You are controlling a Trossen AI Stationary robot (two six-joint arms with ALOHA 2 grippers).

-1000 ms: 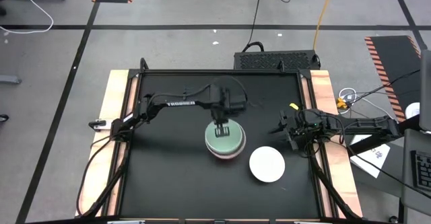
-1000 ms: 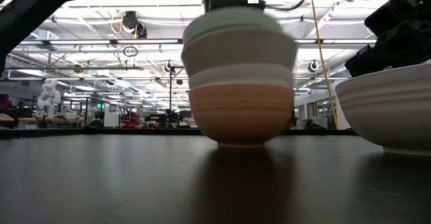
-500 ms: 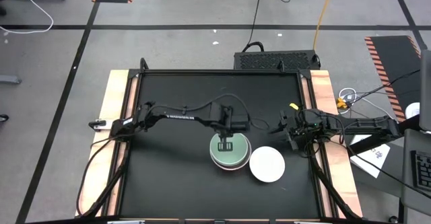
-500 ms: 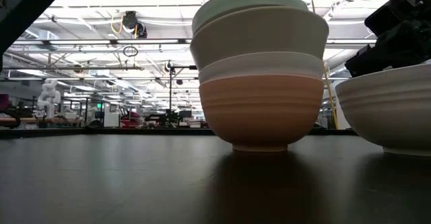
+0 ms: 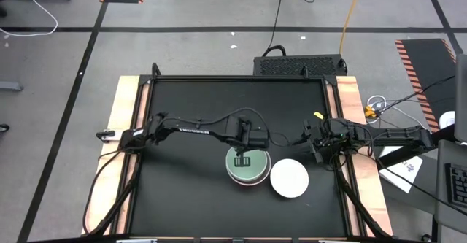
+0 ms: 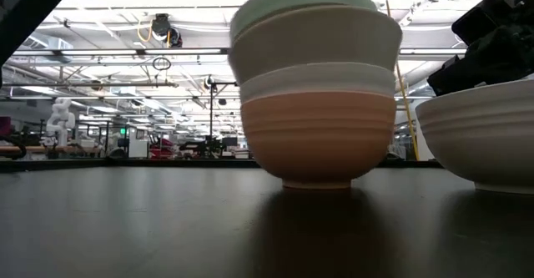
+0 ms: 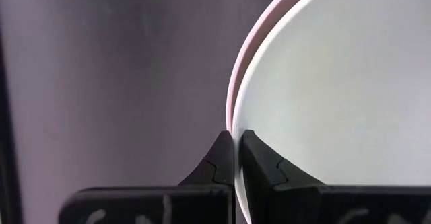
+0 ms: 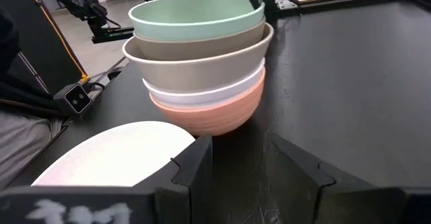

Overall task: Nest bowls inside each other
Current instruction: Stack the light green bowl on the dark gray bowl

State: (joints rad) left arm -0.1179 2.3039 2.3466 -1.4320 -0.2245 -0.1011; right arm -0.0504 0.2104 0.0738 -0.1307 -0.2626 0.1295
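1. The stack of bowls [image 5: 246,167] sat just right of centre in the high view, on the black desk [image 5: 182,199]: a mint green bowl [image 8: 195,15] on top, then a beige-grey bowl [image 8: 202,59], a white bowl [image 8: 209,93] and a salmon-orange bowl [image 8: 215,113] at the bottom.
2. The left gripper [image 5: 244,160] was over the stack, its jaws pinched shut on the mint green bowl's rim, as the left wrist view showed.
3. A single white bowl [image 5: 290,178] stood just beside the stack, toward the lower right of the high view, apparently not yet nested.
4. The right gripper [image 5: 319,149] waited near the desk's right edge, partly open and empty, with the single white bowl close in front of it.
5. Judging by look, the bowls were stiff, smooth and light, possibly slippery. A rim pinch, one finger inside and one outside, seemed the sound hold.
6. A four-high stack held by its top bowl alone could tilt or shed lower bowls if lifted; slow moves were advisable.
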